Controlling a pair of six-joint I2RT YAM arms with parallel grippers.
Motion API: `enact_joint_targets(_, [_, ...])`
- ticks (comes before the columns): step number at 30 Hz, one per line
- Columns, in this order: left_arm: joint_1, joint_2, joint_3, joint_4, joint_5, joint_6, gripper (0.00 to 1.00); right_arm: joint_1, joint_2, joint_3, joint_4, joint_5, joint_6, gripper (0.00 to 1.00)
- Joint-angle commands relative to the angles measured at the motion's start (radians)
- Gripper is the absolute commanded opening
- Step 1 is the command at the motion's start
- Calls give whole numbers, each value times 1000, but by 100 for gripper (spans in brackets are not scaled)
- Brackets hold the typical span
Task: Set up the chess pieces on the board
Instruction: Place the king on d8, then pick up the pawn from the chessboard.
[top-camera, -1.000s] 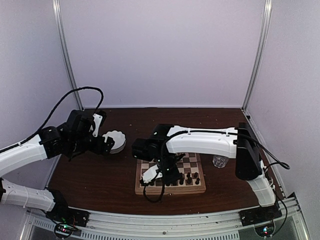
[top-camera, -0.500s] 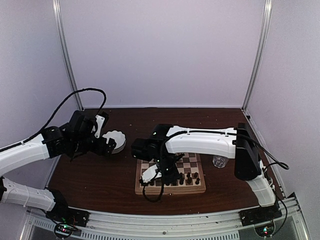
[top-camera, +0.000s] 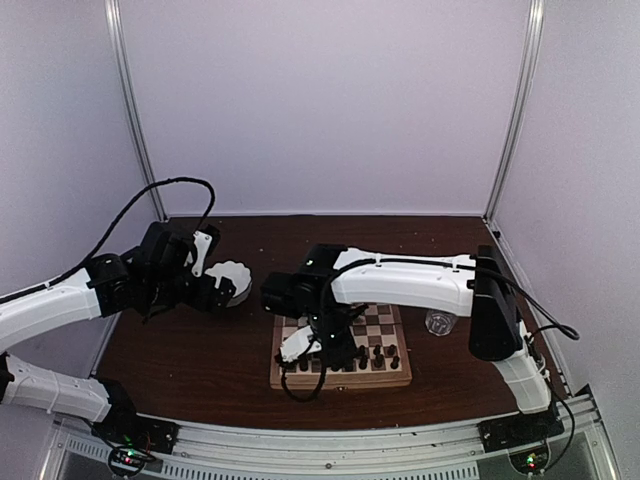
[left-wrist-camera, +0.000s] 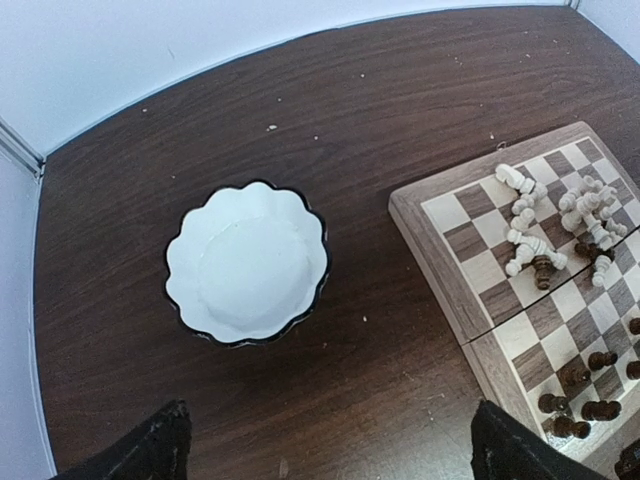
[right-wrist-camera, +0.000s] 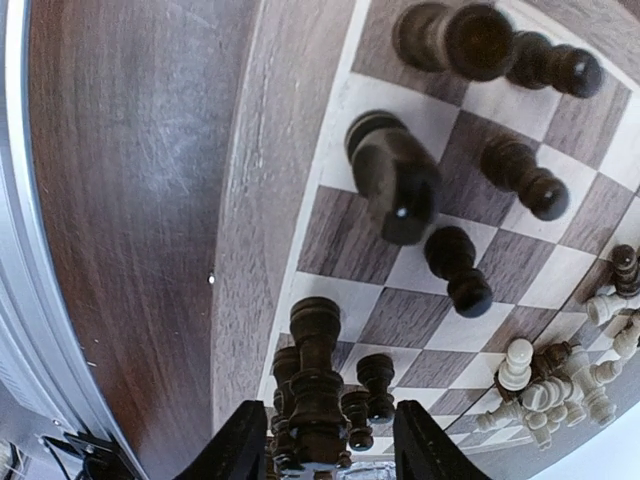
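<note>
The board (top-camera: 340, 379) lies at the table's front middle, with dark chess pieces (top-camera: 375, 353) along its near rows. My right gripper (top-camera: 322, 350) hangs over the board's near left corner. In the right wrist view its jaws (right-wrist-camera: 325, 445) stand open on either side of a tall dark piece (right-wrist-camera: 315, 370) that stands upright on the board (right-wrist-camera: 262, 200), with a gap on each side. More dark pieces (right-wrist-camera: 395, 180) stand upright on the squares. Cream pieces (left-wrist-camera: 530, 215) lie in a heap. My left gripper (top-camera: 212, 272) is open and empty above bare table (left-wrist-camera: 335, 455).
A white scalloped bowl (left-wrist-camera: 247, 262) sits empty left of the board (left-wrist-camera: 430, 250), close under my left gripper; it also shows from above as the bowl (top-camera: 232, 280). A clear glass (top-camera: 438, 322) stands right of the board. Cage posts and walls close in the table.
My right gripper's jaws have spread apart from the tall dark piece, which now stands free. The left arm has drifted slightly right, nearer the bowl.
</note>
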Motion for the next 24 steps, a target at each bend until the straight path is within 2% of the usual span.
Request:
enact_joint_targets(1, [9, -8, -28, 93, 48, 16, 98, 3, -76, 72, -51, -26, 2, 50])
enact_joint_targets(4, [8, 2, -28, 112, 115, 33, 98, -14, -170, 55, -26, -38, -2, 56])
enact_joint_targets(6, [8, 13, -23, 123, 165, 46, 97, -39, -212, 58, -33, -87, 2, 56])
enact_joint_targets(8, [8, 27, -15, 141, 247, 65, 89, -76, -253, 50, -27, -136, 7, 56])
enact_joint_targets(12, [7, 97, 36, 154, 443, 60, 66, -180, -349, -32, 76, -209, 49, 53])
enact_joint_targets(15, [2, 199, 90, 162, 512, 4, 52, -257, -422, -123, 157, -258, 80, 50])
enact_joint_targets(19, [-55, 346, 171, 156, 466, -30, 44, -343, -555, -327, 304, -308, 109, 48])
enact_joint_targets(22, [-121, 428, 220, 177, 359, -32, 44, -385, -649, -458, 390, -294, 123, 48])
enact_joint_targets(24, [-146, 486, 241, 204, 339, -48, 41, -401, -695, -512, 424, -285, 128, 48])
